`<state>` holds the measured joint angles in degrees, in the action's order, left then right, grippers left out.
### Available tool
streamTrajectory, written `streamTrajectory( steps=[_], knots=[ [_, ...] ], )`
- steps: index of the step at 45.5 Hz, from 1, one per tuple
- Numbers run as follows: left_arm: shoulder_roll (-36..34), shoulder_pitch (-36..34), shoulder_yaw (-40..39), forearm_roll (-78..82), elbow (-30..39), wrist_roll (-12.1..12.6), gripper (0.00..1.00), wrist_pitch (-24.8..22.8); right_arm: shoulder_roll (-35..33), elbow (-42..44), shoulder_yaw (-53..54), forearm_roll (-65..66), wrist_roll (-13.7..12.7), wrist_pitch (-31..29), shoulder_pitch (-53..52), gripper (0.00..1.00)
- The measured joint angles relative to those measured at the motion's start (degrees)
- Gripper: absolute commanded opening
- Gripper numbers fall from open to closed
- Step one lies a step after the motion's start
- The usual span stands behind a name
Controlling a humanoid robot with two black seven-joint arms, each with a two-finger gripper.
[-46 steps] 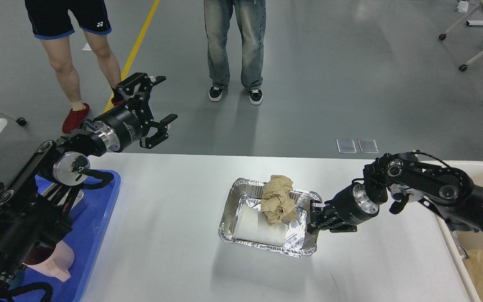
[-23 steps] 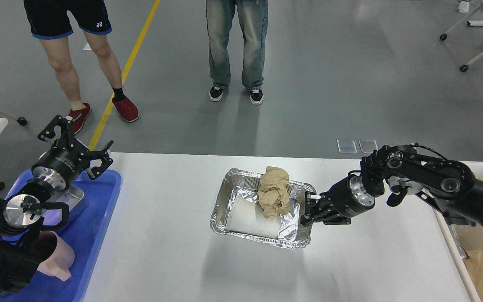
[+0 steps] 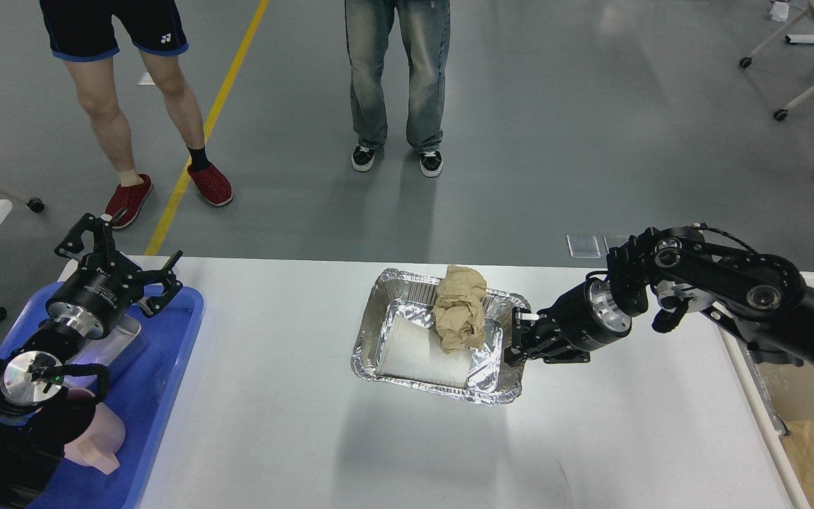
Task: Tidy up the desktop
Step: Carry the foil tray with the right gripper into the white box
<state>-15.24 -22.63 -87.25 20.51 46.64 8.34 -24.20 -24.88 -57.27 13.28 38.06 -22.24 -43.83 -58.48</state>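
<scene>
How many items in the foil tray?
2. A crumpled brown paper at the back, leaning over the far rim of the foil tray, and a white cup lying on its side in front-left. Something smaller under them could be hidden.

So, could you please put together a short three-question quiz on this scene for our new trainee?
1. True or false: the right hand grips the rim of the foil tray.
2. What lies in the foil tray? A) crumpled brown paper and a white paper cup; B) a banana; C) nothing.
3. Fill in: the left hand is open above the ____ tray at the edge of the desktop.

Key: 1 true; 2 A; 3 blue.
</scene>
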Motion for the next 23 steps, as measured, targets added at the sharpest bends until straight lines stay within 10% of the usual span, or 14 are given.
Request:
streamTrajectory(
  steps=[23],
  knots=[
    [1.14, -2.42, 4.49, 0.41, -1.81, -0.17, 0.97, 0.75, -16.68, 2.54, 12.95, 0.10, 0.08, 0.57, 6.27, 0.00]
  ],
)
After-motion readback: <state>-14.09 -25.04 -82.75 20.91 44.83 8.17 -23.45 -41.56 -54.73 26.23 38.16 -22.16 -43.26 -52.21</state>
